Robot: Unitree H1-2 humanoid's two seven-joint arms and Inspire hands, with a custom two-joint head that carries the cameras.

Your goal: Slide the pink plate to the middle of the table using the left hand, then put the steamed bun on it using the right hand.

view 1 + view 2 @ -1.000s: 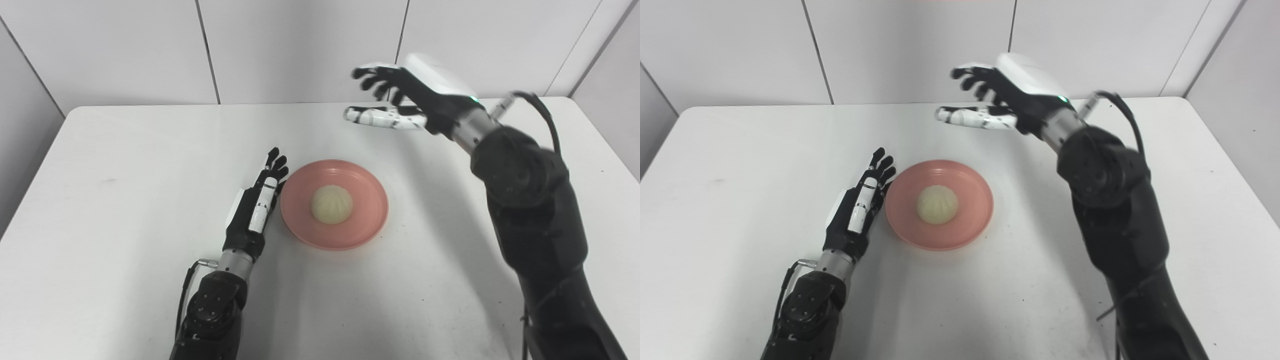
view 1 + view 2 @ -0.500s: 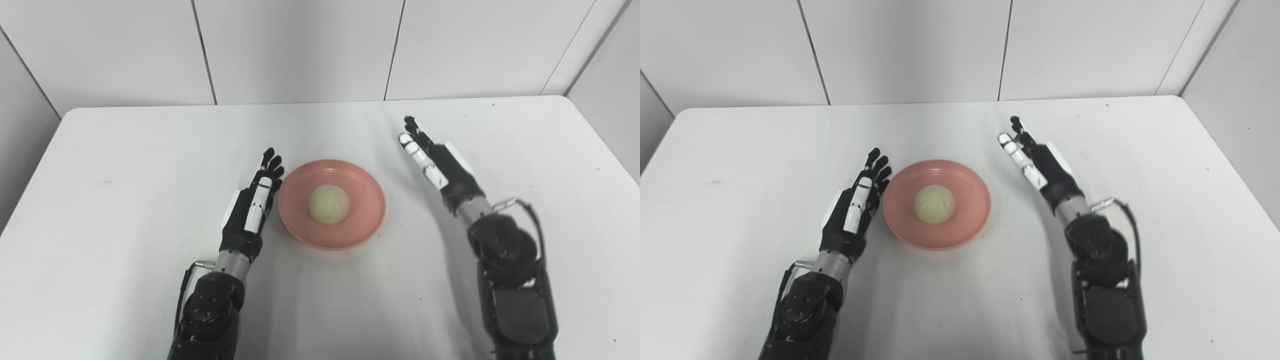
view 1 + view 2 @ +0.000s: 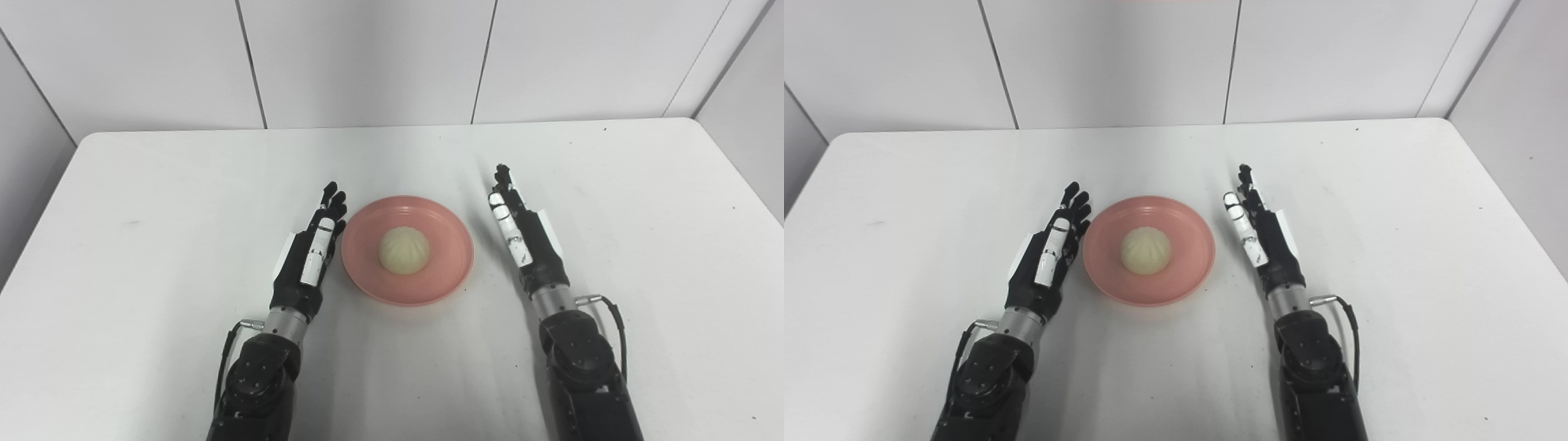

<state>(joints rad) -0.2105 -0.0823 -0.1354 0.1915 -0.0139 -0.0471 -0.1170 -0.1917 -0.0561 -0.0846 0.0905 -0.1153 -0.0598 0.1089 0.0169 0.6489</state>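
On the left, the left hand [image 3: 308, 257] lies empty on the white table [image 3: 153, 245], fingers [image 3: 331, 205] straight and lying close together, its edge just beside the pink plate [image 3: 444, 275]. The plate sits mid-table with the steamed bun [image 3: 403, 249] resting at its centre. Over on the right, the right hand [image 3: 523, 242] is empty too, fingers extended side by side, near the plate's right rim but apart from it.

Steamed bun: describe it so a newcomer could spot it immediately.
On the white table, between the two open robot hands, sits a pink plate. The steamed bun lies at its centre: a pale, round, pleated dome, the only food in sight.
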